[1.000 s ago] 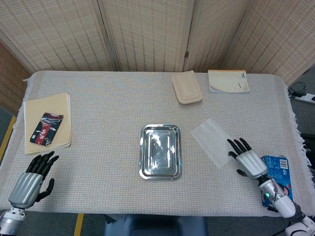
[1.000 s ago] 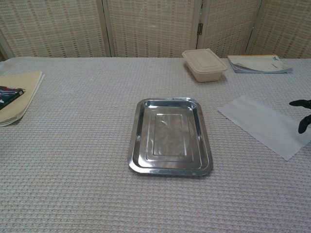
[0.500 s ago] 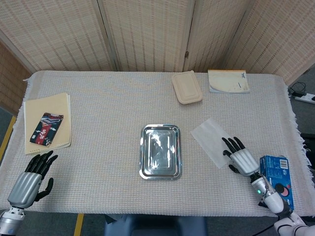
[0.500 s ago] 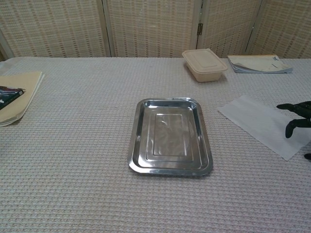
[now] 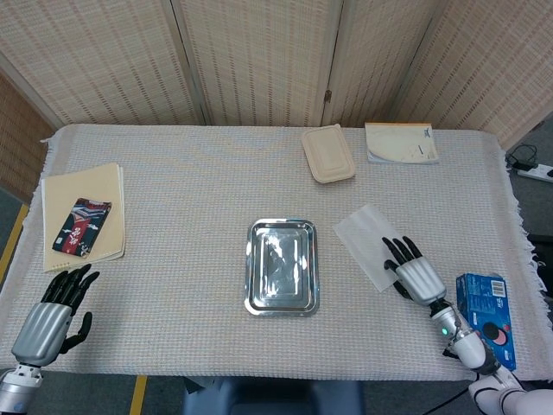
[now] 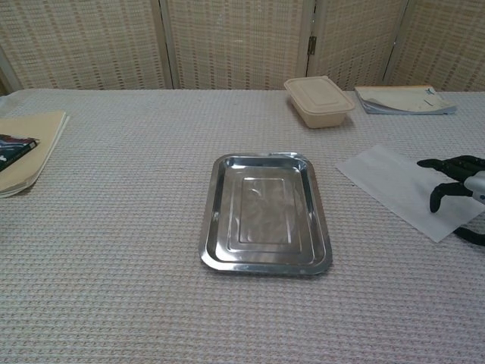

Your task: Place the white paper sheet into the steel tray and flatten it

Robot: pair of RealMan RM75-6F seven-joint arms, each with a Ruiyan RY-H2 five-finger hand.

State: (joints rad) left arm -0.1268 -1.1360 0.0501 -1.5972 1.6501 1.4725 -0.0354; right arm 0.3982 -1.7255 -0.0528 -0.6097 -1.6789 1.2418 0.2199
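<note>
The white paper sheet (image 5: 365, 238) (image 6: 388, 186) lies flat on the woven tablecloth, to the right of the steel tray (image 5: 282, 265) (image 6: 265, 212). The tray is empty and sits mid-table. My right hand (image 5: 413, 273) (image 6: 456, 179) lies over the sheet's near right part with its fingers spread, dark fingertips (image 5: 394, 251) on the paper; it holds nothing. My left hand (image 5: 54, 316) hovers over the table's near left edge, fingers apart and empty, and shows only in the head view.
A beige lidded container (image 5: 328, 154) (image 6: 319, 101) and a booklet (image 5: 400, 143) (image 6: 405, 99) stand at the back right. A tan folder (image 5: 104, 207) with a card on it lies at the left. A blue box (image 5: 486, 316) sits by my right wrist.
My right hand has moved left and forward onto the paper sheet, and the sheet has shifted slightly toward the tray. The left hand has barely moved.
</note>
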